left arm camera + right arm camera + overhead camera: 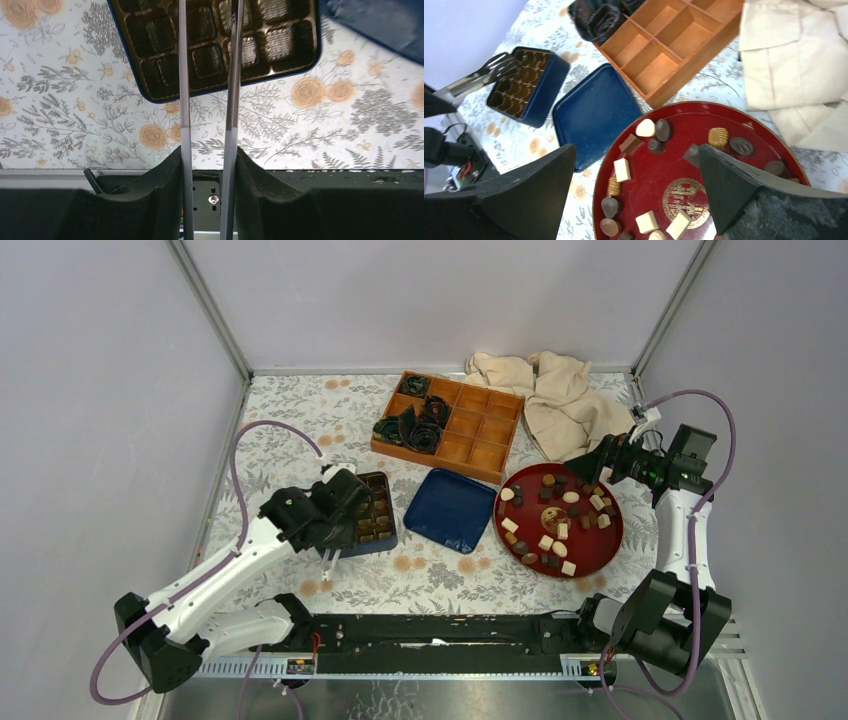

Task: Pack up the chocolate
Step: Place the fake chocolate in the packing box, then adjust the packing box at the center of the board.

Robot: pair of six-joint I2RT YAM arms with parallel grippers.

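Metal tongs [183, 100] clamped in the hand [208, 152], tips above brown moulded tray [160, 35], floral tablecloth [310, 130] beneath.

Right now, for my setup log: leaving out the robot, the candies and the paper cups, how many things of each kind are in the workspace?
blue candy box: 1
blue lid: 1
wooden divided box: 1
red round tray: 1
beige cloth: 1
metal tongs: 1
Total: 6
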